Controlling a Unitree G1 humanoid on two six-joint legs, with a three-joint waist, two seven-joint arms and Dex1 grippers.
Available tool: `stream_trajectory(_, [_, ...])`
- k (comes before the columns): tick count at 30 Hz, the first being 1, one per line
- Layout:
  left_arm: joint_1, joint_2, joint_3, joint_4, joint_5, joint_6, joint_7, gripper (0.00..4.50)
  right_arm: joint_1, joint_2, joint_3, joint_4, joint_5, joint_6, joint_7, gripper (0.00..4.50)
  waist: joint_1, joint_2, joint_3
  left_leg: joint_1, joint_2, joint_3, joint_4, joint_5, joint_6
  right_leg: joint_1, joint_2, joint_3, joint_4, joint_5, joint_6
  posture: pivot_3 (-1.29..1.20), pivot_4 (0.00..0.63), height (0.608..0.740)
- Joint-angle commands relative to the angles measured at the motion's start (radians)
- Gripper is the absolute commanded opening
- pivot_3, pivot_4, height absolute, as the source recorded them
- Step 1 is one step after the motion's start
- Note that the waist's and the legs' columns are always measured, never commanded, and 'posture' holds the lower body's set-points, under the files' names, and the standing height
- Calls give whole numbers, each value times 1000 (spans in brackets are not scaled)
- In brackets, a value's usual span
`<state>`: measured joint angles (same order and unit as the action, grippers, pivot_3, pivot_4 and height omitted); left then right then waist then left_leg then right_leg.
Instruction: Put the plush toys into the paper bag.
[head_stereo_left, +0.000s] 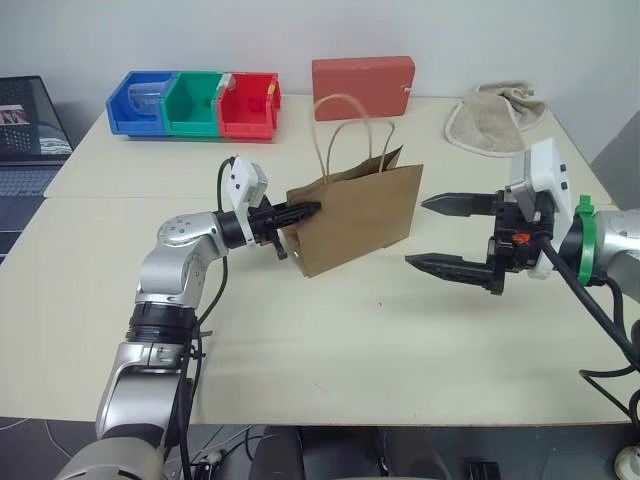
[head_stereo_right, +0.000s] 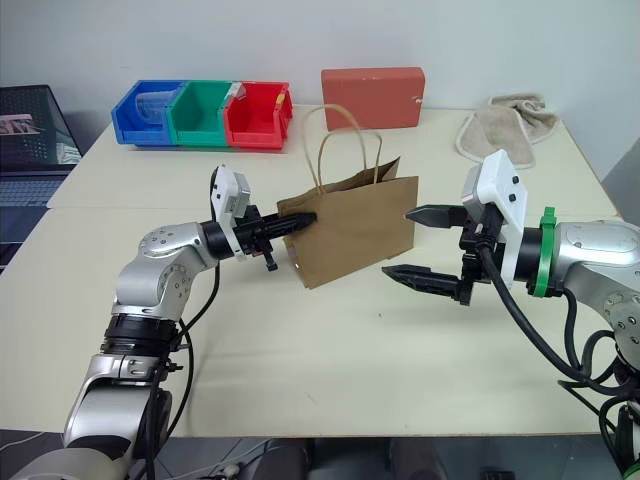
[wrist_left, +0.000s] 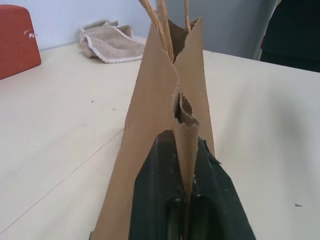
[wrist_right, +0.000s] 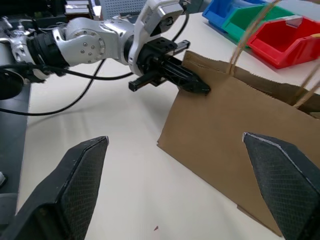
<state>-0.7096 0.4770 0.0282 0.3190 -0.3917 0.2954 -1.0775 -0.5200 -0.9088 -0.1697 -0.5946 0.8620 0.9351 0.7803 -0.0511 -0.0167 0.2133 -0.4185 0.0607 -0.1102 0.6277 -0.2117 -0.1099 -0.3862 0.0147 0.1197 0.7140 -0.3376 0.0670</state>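
Left eye view showed a broad cream tabletop (head_stereo_left: 300, 360) carrying everything, and largest upon it stood the flat brown kraft paper bag (head_stereo_left: 360, 215) with its two thin twisted-paper loop handles, upright near the middle and leaning a little. The left tool (head_stereo_left: 305, 211) had its two black fingers pinched tight on the bag's near side edge, just below the rim; from the left wrist view the paper fold ran straight between the closed fingers (wrist_left: 200, 200), a hold that probably served to keep the bag standing and steady so its mouth could be spread. The right tool (head_stereo_left: 440, 232) hung just beside the bag's opposite edge, not touching it, its jaws spread as wide as they go and holding nothing, likely lined up to take the other side. Behind the bag, at the far edge, lay a red rectangular block (head_stereo_left: 362, 86), and off to the far right a crumpled beige towel (head_stereo_left: 495, 118). At the far left sat a row of three small plastic bins, blue, green and red (head_stereo_left: 195, 103). Neither plush toy could be seen on the tabletop, and whether any lay inside the bag could not be told, since its mouth was nearly closed.
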Motion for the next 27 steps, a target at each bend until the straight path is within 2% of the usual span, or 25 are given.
stream_trajectory(1, [-37, 18, 16, 7, -13, -14, -35, 31, 18, -2, -14, -40, -89, -98, -33, 4500, 0, 0, 0, 0, 0, 0, 0, 0, 0, 0, 0, 0, 0, 0, 0, 0, 150, 740])
stream_trajectory(5, [-68, 39, 16, 17, -44, 35, -106, 31, 60, 6, -59, -53, -137, -155, -63, 4500, -1, 0, 0, 0, 0, 0, 0, 0, 0, 0, 0, 0, 0, 0, 0, 0, 150, 740])
stream_trajectory(9, [-98, 72, -41, -10, -75, 120, -262, 31, 188, -82, -266, -108, -6, -79, 24, 4500, 7, 0, 0, -1, 0, 0, -1, 0, 0, 0, 0, 0, 0, 0, 0, 0, 150, 740])
stream_trajectory(14, [-130, 39, -84, 41, -50, 98, -320, 31, 317, -137, -452, -150, 93, -3, 27, 4500, 17, 0, 0, 0, 0, -1, 0, 0, 0, 1, 0, -1, -1, 0, 0, 0, 150, 740])
stream_trajectory(18, [-134, 14, -112, 85, -6, 24, -329, 31, 344, -144, -470, -166, 111, -1, -16, 4500, 12, 0, 0, 2, 0, 1, 1, 0, 0, 3, 0, 1, -1, 0, 0, 0, 150, 740])
stream_trajectory(20, [-143, 7, -126, 149, 48, -65, -310, 31, 338, -142, -443, -170, 116, -8, -35, 4500, 9, 0, 0, 2, 0, 1, 1, 0, 1, 3, 0, 1, 0, 0, 0, 0, 150, 740])
stream_trajectory(23, [-163, 5, -110, 193, 61, -103, -294, 31, 332, -146, -416, -167, 119, -15, -50, 4500, 10, 0, 0, 2, 0, 1, 1, 0, 1, 3, 0, 1, -1, 0, 0, 0, 150, 740])
stream_trajectory(27, [-157, 45, -96, 161, 52, -72, -304, 975, 308, -170, -393, -135, 127, -9, -55, 4500, 9, 0, 0, 2, -1, 1, 1, 0, 1, 3, 0, 1, -1, 0, 0, 0, 150, 740])
